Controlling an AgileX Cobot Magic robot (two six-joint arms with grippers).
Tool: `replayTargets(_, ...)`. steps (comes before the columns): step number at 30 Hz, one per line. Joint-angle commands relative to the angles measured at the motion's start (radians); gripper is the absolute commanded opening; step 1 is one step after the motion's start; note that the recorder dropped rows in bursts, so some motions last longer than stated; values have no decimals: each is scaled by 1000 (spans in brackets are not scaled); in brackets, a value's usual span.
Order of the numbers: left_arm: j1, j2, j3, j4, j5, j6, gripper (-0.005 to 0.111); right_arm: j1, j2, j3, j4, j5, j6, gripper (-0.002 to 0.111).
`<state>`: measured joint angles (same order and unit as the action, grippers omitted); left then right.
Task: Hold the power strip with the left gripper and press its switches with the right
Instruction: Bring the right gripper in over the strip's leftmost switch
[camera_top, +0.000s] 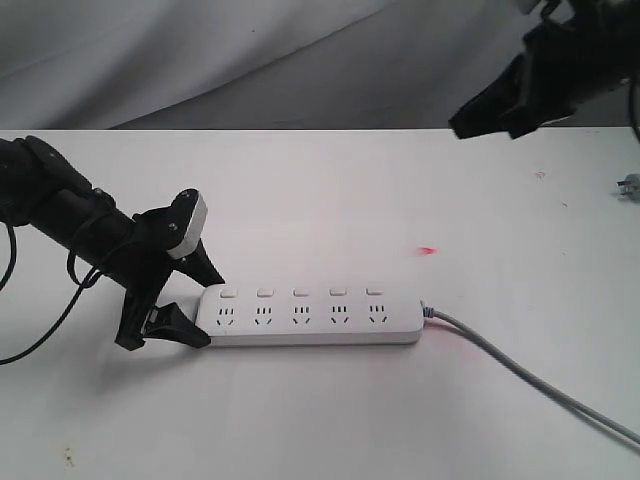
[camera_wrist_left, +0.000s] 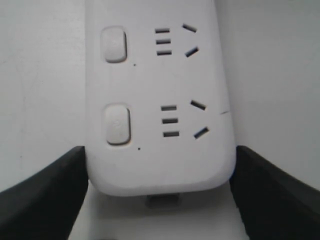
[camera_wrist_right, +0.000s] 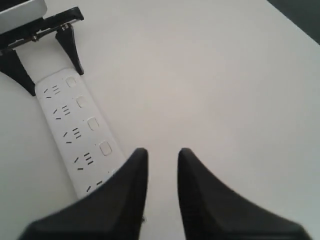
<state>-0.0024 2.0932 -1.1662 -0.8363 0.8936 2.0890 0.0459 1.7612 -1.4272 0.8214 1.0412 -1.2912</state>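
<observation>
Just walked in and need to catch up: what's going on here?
The left gripper clamps one end of the power strip, which lies flat on the white table. The right gripper hangs high above the table, away from the strip, jaws slightly apart, touching none of the switches.

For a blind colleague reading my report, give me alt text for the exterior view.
A white power strip lies on a white table, one end clamped between the fingers of the left gripper. The right gripper hangs at upper right, well clear of the five switches; a grey cord trails off right.
</observation>
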Motion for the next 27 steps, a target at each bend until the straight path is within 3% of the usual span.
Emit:
replayTargets(1, -1, 3, 0, 37, -59, 5, 52, 82, 71, -6, 20, -112, -49, 47)
replayTargets(3, -1, 3, 0, 37, -59, 5, 52, 115, 103, -6, 36, -190, -49, 57)
replayTargets(6, -1, 3, 0, 40, -60, 5, 52, 156, 151, -6, 116, -245, -67, 62)
replayTargets(15, -1, 3, 0, 40, -60, 5, 52, 281, 287, -6, 235, -247, -305, 62)
replayTargets(22, -1, 3, 0, 40, -60, 5, 52, 314, 362, -6, 473, -238, -509, 62)
replayTargets(27, -1, 3, 0, 40, -60, 3, 52, 344, 396, -15, 533, -240, -589, 62)
